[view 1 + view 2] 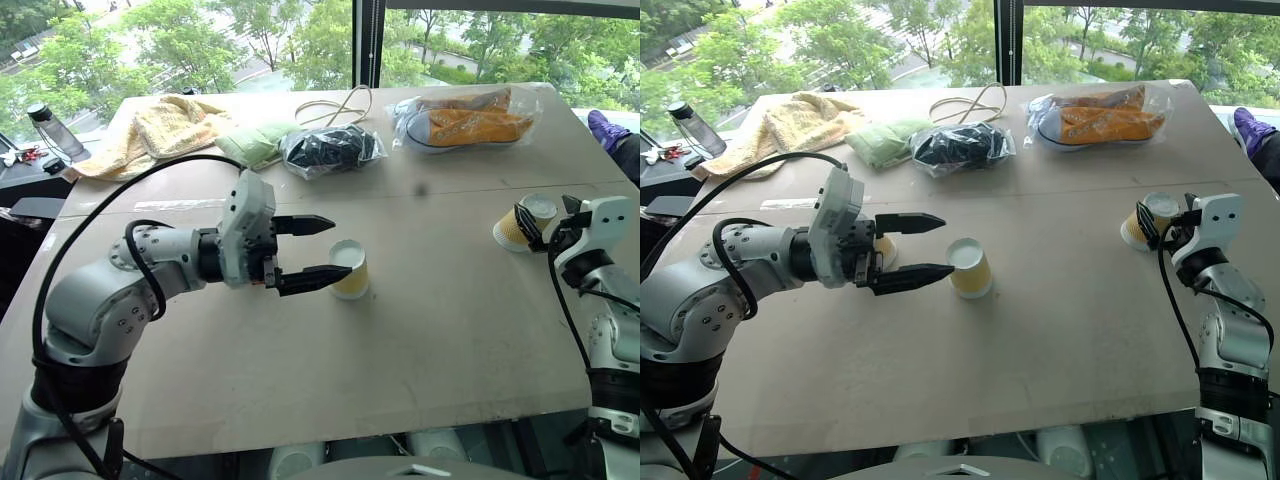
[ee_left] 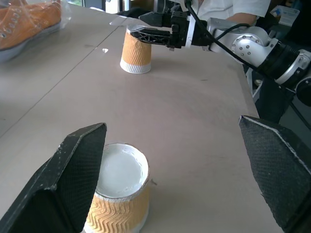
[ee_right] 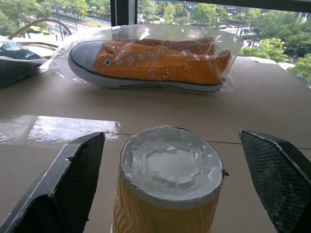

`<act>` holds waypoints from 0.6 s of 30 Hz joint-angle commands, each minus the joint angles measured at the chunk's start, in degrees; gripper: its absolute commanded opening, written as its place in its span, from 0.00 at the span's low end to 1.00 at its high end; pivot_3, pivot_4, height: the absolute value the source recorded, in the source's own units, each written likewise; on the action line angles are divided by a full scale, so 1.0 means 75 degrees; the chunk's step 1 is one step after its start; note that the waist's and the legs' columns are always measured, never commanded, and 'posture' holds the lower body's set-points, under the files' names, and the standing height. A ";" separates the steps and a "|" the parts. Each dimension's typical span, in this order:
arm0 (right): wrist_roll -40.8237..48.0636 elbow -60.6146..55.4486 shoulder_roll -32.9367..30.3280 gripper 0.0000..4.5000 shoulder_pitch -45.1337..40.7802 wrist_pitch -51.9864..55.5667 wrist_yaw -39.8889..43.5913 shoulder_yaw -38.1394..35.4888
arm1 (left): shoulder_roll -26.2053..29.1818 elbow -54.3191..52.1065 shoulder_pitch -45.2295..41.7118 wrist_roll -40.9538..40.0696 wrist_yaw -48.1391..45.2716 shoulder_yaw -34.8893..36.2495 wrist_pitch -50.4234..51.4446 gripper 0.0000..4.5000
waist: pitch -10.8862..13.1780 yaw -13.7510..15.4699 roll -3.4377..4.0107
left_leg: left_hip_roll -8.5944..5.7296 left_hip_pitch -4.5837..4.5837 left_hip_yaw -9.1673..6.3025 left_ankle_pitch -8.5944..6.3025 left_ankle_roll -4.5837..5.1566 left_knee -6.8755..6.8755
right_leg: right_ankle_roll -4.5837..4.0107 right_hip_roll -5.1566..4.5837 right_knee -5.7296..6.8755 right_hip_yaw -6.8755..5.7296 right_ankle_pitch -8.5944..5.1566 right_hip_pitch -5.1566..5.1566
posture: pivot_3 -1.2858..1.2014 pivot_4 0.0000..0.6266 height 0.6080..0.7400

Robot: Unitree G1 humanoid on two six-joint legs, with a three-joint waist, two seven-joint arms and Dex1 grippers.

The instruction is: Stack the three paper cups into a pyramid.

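Standing inverted on the beige table (image 1: 420, 350), one ribbed yellow-orange paper cup (image 1: 350, 268) sits mid-table, just beside the released left gripper (image 1: 322, 251). A second identical cup (image 1: 527, 222) stands near the table's right edge between the spread fingers of the right gripper (image 3: 170, 184), ungrasped. A third cup (image 1: 883, 251) shows partly behind the left gripper.

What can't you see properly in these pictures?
- Third cup: in the right eye view, mostly hidden behind the left gripper.
- Right-hand cup: in the right wrist view, its bottom is cut off by the picture edge.
- Person: in the left eye view, cut off by the picture's right edge.
- Dark bundle in plastic: too crumpled to identify.
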 commanded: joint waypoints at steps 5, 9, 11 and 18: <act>0.0240 0.0712 -0.0091 0.97 -0.0381 -0.0325 0.0030 -0.0159 | 0.0184 -0.0429 0.0257 -0.0138 -0.0041 0.0513 -0.0101 1.00 | 0.0001 0.0041 0.0001 | 0.0000 -0.0001 -0.0002 0.0000 0.0000 0.0000 | 0.0000 -0.0006 0.0000 0.0000 0.0000 0.0000 | 0.52 0.24 1.00; 0.0233 0.0798 -0.0166 0.68 -0.0420 -0.0380 0.0107 -0.0117 | 0.0103 -0.0541 0.0248 -0.0191 -0.0081 0.0599 -0.0239 1.00 | 0.0001 0.0043 0.0001 | 0.0000 0.0000 -0.0001 0.0000 0.0000 0.0001 | 0.0000 -0.0007 0.0003 0.0001 0.0000 0.0000 | 0.52 0.24 1.00; 0.0246 0.0778 -0.0163 0.47 -0.0411 -0.0412 0.0170 -0.0090 | 0.0098 -0.0596 0.0270 -0.0247 -0.0144 0.0628 -0.0265 1.00 | 0.0001 0.0052 0.0001 | 0.0000 -0.0002 -0.0003 0.0001 -0.0001 0.0001 | 0.0000 -0.0007 0.0002 0.0001 0.0000 0.0000 | 0.52 0.24 1.00; 0.0360 0.0125 -0.0182 0.46 -0.0139 -0.0481 0.0707 0.0146 | 0.0143 -0.0552 0.0369 -0.0051 -0.0310 0.0677 -0.0569 1.00 | 0.0001 0.0074 0.0002 | 0.0000 -0.0001 -0.0001 0.0001 -0.0001 0.0001 | 0.0000 -0.0007 0.0003 0.0001 0.0000 0.0000 | 0.52 0.24 1.00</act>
